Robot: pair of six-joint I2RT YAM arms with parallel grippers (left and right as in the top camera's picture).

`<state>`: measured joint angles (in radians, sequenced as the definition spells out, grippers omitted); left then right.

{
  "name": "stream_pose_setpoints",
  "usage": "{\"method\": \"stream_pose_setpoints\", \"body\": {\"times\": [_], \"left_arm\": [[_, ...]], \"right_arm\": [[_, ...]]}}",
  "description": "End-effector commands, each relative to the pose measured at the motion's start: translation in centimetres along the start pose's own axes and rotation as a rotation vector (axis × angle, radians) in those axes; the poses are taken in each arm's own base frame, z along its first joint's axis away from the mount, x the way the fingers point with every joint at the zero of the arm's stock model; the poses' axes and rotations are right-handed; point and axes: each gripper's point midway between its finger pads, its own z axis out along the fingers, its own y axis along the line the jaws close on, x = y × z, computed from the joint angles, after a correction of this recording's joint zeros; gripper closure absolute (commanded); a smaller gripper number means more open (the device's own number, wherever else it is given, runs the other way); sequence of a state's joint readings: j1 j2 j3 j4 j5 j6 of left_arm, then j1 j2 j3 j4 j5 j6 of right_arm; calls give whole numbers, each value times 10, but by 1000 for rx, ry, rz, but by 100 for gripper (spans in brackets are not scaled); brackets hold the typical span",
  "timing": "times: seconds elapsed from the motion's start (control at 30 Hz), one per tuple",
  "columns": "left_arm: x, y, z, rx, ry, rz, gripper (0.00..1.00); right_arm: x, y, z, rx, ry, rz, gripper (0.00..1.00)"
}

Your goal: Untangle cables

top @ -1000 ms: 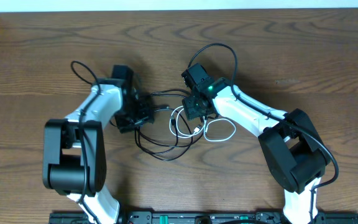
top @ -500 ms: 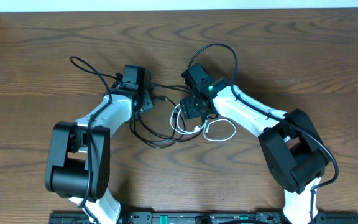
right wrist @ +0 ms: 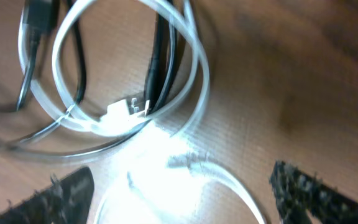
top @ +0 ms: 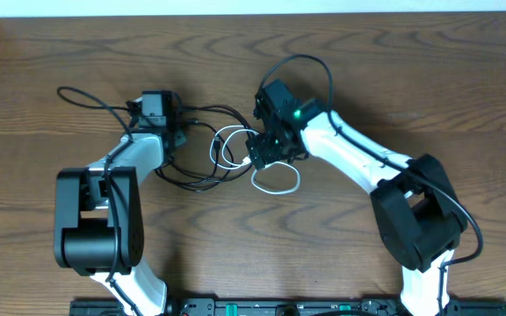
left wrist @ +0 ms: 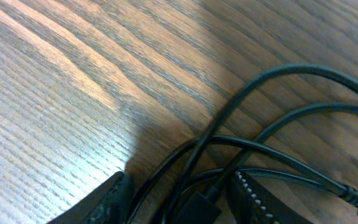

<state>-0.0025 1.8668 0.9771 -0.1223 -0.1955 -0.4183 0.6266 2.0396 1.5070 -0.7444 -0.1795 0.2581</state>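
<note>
- the wooden table [top: 429,61] bears both cables near its middle, between the two arms.
- the black cable [left wrist: 291,70] lies in loose overlapping loops just beside the left arm's end, with strands running right toward the white one.
- the left gripper [left wrist: 179,180] is low over these loops, its pincer about half wide.
- in the left wrist view several black strands cross one another on the wood and pass into the gap between its fingers [left wrist: 104,202].
- the gap is wider than any strand. i cannot tell whether a pad touches the cord, and nothing looks pinched.
- a thicker dark piece, maybe a plug [left wrist: 199,204], sits low between the fingers, too cut off by the frame edge to be sure.
- the white cable [right wrist: 199,62] lies in two rounded loops, one toward the left arm, the other nearer the front edge of the table.
- the right gripper [right wrist: 182,174] hangs over the place where these loops meet, its pincer wide and holding nothing.
- in the right wrist view the nearer white loop lies flat on the wood between the spread fingers [right wrist: 61,196], apart from both.
- the white plug [right wrist: 126,109] rests at the bottom of the farther loop, touching it.
- black strands pass through that farther white loop, so the two cords are interlaced there.
</note>
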Motion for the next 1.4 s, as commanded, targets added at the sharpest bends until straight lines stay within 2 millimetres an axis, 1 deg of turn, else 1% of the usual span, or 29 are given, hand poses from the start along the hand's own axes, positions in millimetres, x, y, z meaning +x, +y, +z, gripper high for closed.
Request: {"method": "stream_pose_setpoints", "body": {"times": [0.0, 0.07, 0.17, 0.23, 0.27, 0.3, 0.33, 0.4, 0.5, 0.57, 0.73, 0.8, 0.9, 1.0, 1.03, 1.1, 1.13, 1.17, 1.27, 1.3, 1.37], "left_arm": [[16, -10, 8, 113, 105, -15, 43], [21, -19, 7, 169, 137, -18, 39], [30, -28, 3, 224, 184, -18, 28], [36, -28, 2, 232, 212, -17, 27], [39, -27, 2, 227, 222, -15, 27], [42, -25, 1, 220, 235, -14, 21], [44, -24, 1, 215, 245, -13, 2], [47, -23, 1, 211, 253, -12, 2], [47, -23, 1, 211, 253, -12, 2], [47, -23, 1, 211, 252, -13, 2], [47, -23, 1, 211, 253, -12, 2], [47, -23, 1, 211, 253, -12, 2], [47, -23, 1, 211, 253, -12, 2], [47, -23, 1, 211, 253, -12, 2], [47, -23, 1, 211, 253, -12, 2], [47, -23, 1, 211, 253, -12, 2], [47, -23, 1, 211, 253, -12, 2], [47, -23, 1, 211, 253, -12, 2], [47, -23, 1, 211, 253, -12, 2], [47, -23, 1, 211, 253, -12, 2], [47, -23, 1, 211, 253, -12, 2]], "right_arm": [[-15, 2, -24, -43, -5, -31, 11], [-6, 2, -26, -60, 33, -24, 11], [8, 0, -23, -68, 94, -5, 14], [18, 1, -20, -83, 127, -12, 16], [23, 6, -18, -114, 142, -36, 17], [28, 13, -16, -159, 157, -64, 18], [33, 19, -15, -194, 169, -78, 19], [38, 28, -12, -239, 179, -83, 23], [39, 34, -9, -269, 177, -72, 35], [41, 36, -6, -269, 178, -66, 40], [49, 40, 3, -271, 190, -83, 40], [54, 43, 6, -276, 198, -97, 39], [68, 56, 7, -339, 227, -173, 38], [84, 63, 11, -375, 257, -218, 37], [88, 65, 12, -387, 262, -237, 39], [93, 69, 14, -402, 268, -254, 45], [94, 69, 15, -403, 266, -257, 50], [93, 70, 16, -404, 260, -260, 55], [90, 71, 16, -415, 246, -264, 77], [90, 73, 15, -427, 244, -268, 81], [92, 75, 17, -457, 243, -293, 81]]}}
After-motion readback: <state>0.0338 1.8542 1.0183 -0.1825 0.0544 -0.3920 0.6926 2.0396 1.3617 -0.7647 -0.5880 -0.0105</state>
